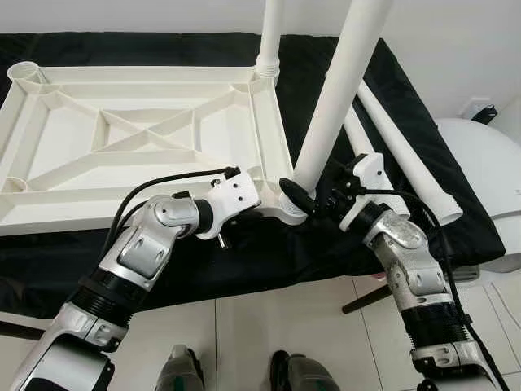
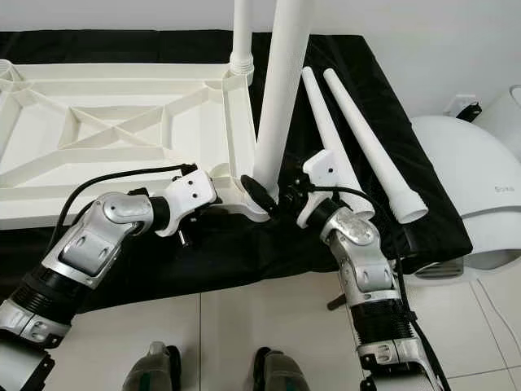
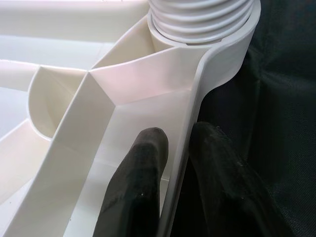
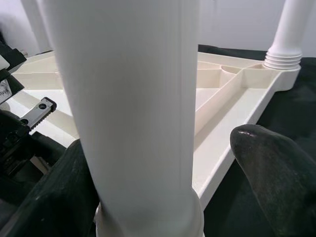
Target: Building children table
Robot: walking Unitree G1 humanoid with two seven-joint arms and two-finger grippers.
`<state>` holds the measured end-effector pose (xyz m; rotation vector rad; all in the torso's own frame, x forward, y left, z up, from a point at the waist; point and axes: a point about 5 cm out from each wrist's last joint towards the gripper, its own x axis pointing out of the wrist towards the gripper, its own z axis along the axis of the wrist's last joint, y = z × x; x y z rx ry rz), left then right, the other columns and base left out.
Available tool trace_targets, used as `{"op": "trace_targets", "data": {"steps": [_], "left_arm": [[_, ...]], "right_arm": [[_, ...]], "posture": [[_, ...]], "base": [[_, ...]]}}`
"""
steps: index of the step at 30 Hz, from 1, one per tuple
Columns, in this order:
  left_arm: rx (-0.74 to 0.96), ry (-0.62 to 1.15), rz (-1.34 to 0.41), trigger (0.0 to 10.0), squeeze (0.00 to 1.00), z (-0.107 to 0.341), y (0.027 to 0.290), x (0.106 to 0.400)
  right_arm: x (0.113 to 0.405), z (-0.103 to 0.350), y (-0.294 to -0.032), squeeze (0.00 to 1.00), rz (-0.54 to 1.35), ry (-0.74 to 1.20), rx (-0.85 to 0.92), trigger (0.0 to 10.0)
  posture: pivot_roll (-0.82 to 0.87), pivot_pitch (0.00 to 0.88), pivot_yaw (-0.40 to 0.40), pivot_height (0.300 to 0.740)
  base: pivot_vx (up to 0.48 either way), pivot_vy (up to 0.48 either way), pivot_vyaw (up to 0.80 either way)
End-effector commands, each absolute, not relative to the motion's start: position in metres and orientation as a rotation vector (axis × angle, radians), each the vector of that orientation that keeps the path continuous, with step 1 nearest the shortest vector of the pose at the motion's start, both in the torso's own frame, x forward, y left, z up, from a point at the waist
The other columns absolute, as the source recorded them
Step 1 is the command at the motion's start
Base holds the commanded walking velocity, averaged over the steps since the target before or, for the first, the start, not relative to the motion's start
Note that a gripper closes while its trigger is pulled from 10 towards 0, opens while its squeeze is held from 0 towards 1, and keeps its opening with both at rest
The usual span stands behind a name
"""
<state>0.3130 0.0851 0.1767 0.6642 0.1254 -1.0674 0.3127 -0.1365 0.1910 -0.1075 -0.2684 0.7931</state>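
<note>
On a black cloth [image 1: 244, 261] spread over a raised surface, a white tabletop [image 1: 122, 138] is laid upside down, its ribbed underside facing up. One white leg [image 1: 271, 37] is seen standing upright in the far corner socket. A second leg [image 1: 338, 90] is set, slightly tilted, in the near corner socket [image 1: 286, 210], and it is surrounded low down by the right gripper [image 1: 305, 199], whose black fingers [image 4: 276, 173] are open around it. The tabletop's near side wall [image 3: 190, 148] is pinched by the left gripper [image 3: 180, 163], one finger inside the rim and one outside. Two loose legs [image 2: 358, 138] are laid side by side on the cloth to the right, near a white rounded appliance [image 2: 464, 179].
</note>
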Motion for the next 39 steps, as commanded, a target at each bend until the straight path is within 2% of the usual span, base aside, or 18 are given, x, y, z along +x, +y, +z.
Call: {"op": "trace_targets", "data": {"steps": [1, 2, 3, 4, 5, 6, 7, 8, 9, 10, 27, 39], "left_arm": [[0.687, 0.054, -1.130, 10.0, 0.00, 0.187, 0.074, 0.305], [0.687, 0.053, -1.133, 6.9, 0.00, 0.187, 0.074, 0.305], [0.681, 0.054, -1.137, 6.9, 0.00, 0.187, 0.074, 0.304], [0.672, 0.058, -1.136, 1.8, 0.00, 0.187, 0.074, 0.304], [0.672, 0.058, -1.136, 1.8, 0.00, 0.187, 0.074, 0.304], [0.665, 0.058, -1.136, 0.0, 0.00, 0.187, 0.075, 0.304], [0.666, 0.058, -1.137, 0.0, 0.00, 0.187, 0.075, 0.304], [0.677, 0.059, -1.133, 2.2, 0.00, 0.187, 0.075, 0.304], [0.677, 0.059, -1.133, 2.2, 0.00, 0.187, 0.075, 0.304], [0.687, 0.065, -1.126, 10.0, 0.00, 0.186, 0.075, 0.305], [0.693, 0.073, -1.123, 10.0, 0.00, 0.186, 0.075, 0.305], [0.696, 0.077, -1.121, 10.0, 0.00, 0.187, 0.077, 0.306]], "right_arm": [[0.313, 0.189, -0.140, 0.00, 0.806, -0.265, -0.109, 10.0], [0.313, 0.189, -0.140, 0.00, 0.816, -0.265, -0.112, 10.0], [0.313, 0.189, -0.139, 0.00, 0.825, -0.266, -0.116, 10.0], [0.313, 0.189, -0.139, 0.00, 0.833, -0.265, -0.114, 10.0], [0.313, 0.189, -0.139, 0.00, 0.833, -0.265, -0.114, 10.0], [0.313, 0.189, -0.138, 0.00, 0.845, -0.261, -0.116, 10.0], [0.313, 0.189, -0.138, 0.00, 0.850, -0.261, -0.116, 10.0], [0.313, 0.188, -0.137, 0.00, 0.859, -0.259, -0.117, 10.0], [0.313, 0.188, -0.137, 0.00, 0.859, -0.259, -0.117, 10.0], [0.312, 0.188, -0.137, 0.00, 0.868, -0.258, -0.118, 10.0], [0.316, 0.189, -0.141, 0.00, 0.928, -0.252, -0.144, 10.0], [0.330, 0.191, -0.142, 0.00, 0.999, -0.239, -0.169, 10.0]], "posture": [[0.04, 0.165, -0.043, 0.740], [0.04, 0.165, -0.043, 0.740], [0.04, 0.165, -0.043, 0.740], [0.04, 0.165, -0.043, 0.740], [0.04, 0.165, -0.043, 0.740], [0.04, 0.167, -0.044, 0.740], [0.04, 0.167, -0.044, 0.740], [0.04, 0.169, -0.044, 0.740], [0.04, 0.169, -0.044, 0.740], [0.04, 0.169, -0.044, 0.740], [0.04, 0.180, -0.038, 0.740], [0.05, 0.194, -0.027, 0.740]], "base": [[0.000, 0.000, 0.00], [0.000, 0.000, 0.00], [0.000, 0.000, 0.00], [0.000, 0.000, 0.00], [0.000, 0.000, 0.00], [0.000, 0.000, 0.00], [0.000, 0.000, 0.00], [0.000, 0.000, 0.00], [0.000, 0.000, 0.00], [0.000, 0.000, 0.00], [0.000, 0.000, 0.00], [0.000, 0.000, 0.00]]}}
